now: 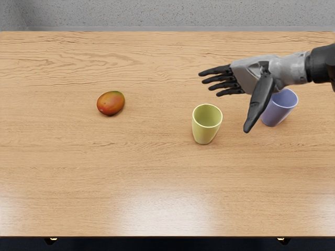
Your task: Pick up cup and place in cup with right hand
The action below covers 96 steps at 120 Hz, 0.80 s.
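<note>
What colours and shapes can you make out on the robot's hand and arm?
The five-finger robot hand has slim, jointed black fingers and a black thumb, with a pale grey palm and wrist. Beyond the wrist, the forearm is a dark, rounded cylinder.

The right hand [255, 73] has a mottled light-grey shell that looks smooth and faintly glossy, with a darker grey wedge-shaped patch on it. Its four fingers [215, 70] are black, slim and jointed, narrowing to blunt tips. The thumb [259, 104], also black, is much broader, a long smooth paddle shape, and a small dark joint piece [264, 66] sits at its base. The wrist [294, 68] is a rounded grey sleeve, meeting a matte black forearm [321, 64].
</note>
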Tool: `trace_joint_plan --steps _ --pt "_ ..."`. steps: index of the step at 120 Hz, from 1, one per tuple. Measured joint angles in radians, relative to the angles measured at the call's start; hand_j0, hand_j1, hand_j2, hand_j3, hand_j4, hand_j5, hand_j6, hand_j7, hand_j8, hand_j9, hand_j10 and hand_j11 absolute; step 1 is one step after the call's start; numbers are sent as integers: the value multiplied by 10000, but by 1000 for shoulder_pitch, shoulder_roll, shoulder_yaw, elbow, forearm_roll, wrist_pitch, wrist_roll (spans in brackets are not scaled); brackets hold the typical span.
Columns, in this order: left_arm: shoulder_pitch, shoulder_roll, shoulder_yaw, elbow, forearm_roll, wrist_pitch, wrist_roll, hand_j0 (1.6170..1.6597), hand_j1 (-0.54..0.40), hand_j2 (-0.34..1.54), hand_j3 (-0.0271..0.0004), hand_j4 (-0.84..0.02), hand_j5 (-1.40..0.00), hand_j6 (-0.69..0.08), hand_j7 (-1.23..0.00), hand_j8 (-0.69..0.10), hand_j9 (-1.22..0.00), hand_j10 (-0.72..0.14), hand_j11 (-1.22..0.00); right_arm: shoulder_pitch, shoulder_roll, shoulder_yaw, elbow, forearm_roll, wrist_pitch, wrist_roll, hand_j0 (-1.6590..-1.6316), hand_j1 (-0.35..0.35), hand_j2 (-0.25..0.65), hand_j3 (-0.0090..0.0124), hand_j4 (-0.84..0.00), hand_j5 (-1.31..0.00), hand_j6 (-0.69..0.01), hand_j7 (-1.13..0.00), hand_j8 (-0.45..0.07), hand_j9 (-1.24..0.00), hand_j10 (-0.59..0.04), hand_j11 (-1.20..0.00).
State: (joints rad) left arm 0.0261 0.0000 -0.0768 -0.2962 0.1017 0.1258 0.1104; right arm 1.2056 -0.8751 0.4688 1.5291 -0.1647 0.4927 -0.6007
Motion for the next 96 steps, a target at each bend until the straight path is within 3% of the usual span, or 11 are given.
trace_joint_plan --steps 11,26,42,66,96 --pt "0 0 0 0 0 0 0 16581 3489 0 -1 0 -1 0 -1 0 -1 0 -1 25 0 0 125 -151 -156 -6 -16581 -3491 -1 0 -9 0 -4 0 -3 0 -2 1" --pt "0 0 0 0 0 0 0 16581 3489 0 -1 0 -1 0 -1 0 -1 0 -1 31 65 -55 185 -331 -314 -9 -16581 -3491 1 0 -12 -1 -14 0 -11 -1 -7 0" --pt "1 0 0 0 0 0 0 16581 3490 -1 0 0 -1 0 0 0 0 0 0 12 111 -153 207 -452 -450 -10 -16581 -3491 4 0 -18 -2 -24 0 -19 -1 -13 -1" --pt "0 0 0 0 0 0 0 16581 3490 -1 0 0 0 0 0 0 0 0 0 -36 185 -190 215 -577 -656 -10 -16581 -3491 9 0 -19 -3 -29 0 -22 -2 -15 -1" --pt "0 0 0 0 0 0 0 16581 3490 -1 0 0 0 0 0 0 0 0 0 -126 209 -190 216 -621 -717 -10 -16581 -3327 -16 0 -159 -187 -171 -183 -164 -185 -156 -185"
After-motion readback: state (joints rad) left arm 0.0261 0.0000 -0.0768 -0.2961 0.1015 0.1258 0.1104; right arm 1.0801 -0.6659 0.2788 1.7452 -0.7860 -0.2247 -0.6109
